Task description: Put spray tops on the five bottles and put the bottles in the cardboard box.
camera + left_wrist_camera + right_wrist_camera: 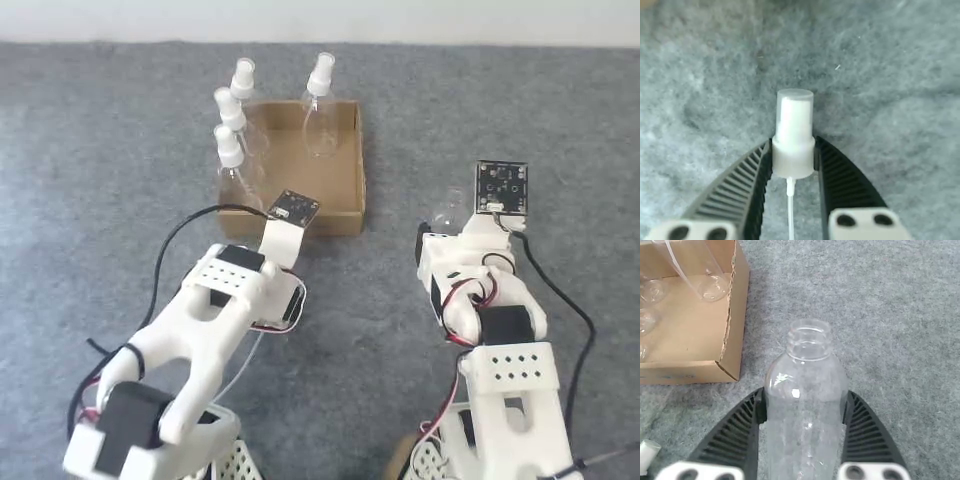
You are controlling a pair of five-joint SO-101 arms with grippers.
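Note:
My left gripper [793, 150] is shut on a white spray top [794, 131], whose thin dip tube [790, 207] hangs back between the fingers, above grey carpet. My right gripper [802, 402] is shut on a clear bottle [805, 405] with an open, uncapped neck [810, 336]. In the high view this bottle [451, 208] sits right of the cardboard box [342, 190]. Several clear bottles with white spray tops [229, 146] stand or lean inside the box.
Grey carpet [110, 170] covers the whole table. The left arm [215, 310] is just in front of the box's near wall, the right arm [490, 300] to its right. The box's corner [730, 365] lies close beside the held bottle.

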